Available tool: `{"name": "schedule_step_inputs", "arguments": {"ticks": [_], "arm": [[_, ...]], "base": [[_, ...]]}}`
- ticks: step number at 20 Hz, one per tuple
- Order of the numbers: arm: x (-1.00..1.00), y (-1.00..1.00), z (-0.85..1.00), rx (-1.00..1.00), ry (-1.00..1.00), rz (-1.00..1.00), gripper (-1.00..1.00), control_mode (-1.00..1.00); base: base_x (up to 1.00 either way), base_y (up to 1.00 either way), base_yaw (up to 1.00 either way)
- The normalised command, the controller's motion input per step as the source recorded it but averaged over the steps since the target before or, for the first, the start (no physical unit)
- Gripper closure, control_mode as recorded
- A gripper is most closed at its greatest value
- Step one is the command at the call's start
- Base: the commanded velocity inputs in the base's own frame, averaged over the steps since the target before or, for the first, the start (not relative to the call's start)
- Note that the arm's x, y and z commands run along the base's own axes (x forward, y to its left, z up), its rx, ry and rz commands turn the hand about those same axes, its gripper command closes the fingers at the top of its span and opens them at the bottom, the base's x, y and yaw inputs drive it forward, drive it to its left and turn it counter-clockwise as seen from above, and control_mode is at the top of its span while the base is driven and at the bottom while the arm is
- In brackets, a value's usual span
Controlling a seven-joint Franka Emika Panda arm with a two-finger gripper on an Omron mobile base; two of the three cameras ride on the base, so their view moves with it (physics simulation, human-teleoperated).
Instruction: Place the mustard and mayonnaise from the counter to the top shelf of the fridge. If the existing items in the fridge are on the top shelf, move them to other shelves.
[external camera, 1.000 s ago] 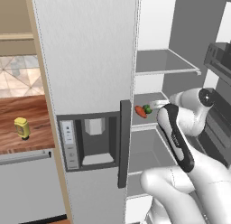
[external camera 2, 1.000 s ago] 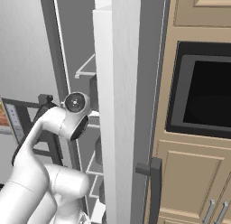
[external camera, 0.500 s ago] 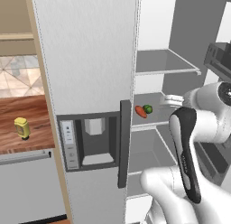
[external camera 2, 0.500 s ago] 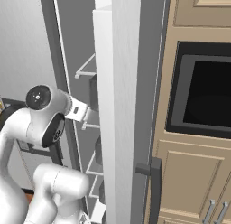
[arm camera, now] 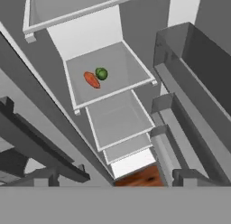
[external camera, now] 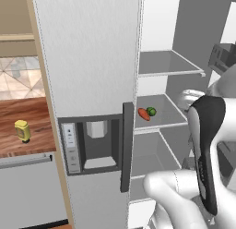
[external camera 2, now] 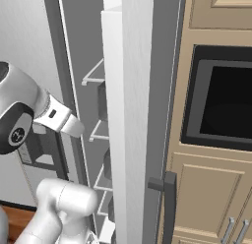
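The mustard, a small yellow bottle, stands on the wooden counter left of the fridge. The mayonnaise is out of view. The fridge's right side is open. Its top shelf is bare. On the shelf below lie the existing items, an orange carrot touching a round green vegetable. My gripper is open and holds nothing, its fingertips far apart. It hangs in front of the open compartment, back from the shelves, looking down onto them.
The fridge's left door with its dark dispenser and handle is closed. The open right door carries bins close to my hand. A built-in oven sits in tan cabinets to the right. My own arm fills the lower right.
My arm has swung up and to the right, and the hand has drawn back from the shelf with the carrot. The gripper stayed open. Nothing else moved.
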Motion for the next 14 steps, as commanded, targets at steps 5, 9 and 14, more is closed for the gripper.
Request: {"name": "schedule_step_inputs", "arguments": {"ticks": [5,9,14], "arm": [[-0.11,0.0,0.05,0.0,0.12,0.0,-1.0,-1.0],[-0.01,0.0,0.0,0.0,0.0,0.0,-1.0,-1.0],[-0.51,0.05,0.0,0.0,0.0,0.12,-1.0,-1.0]], "base": [[0.0,0.0,0.0],[0.0,0.0,0.0],[0.0,0.0,0.0]]}}
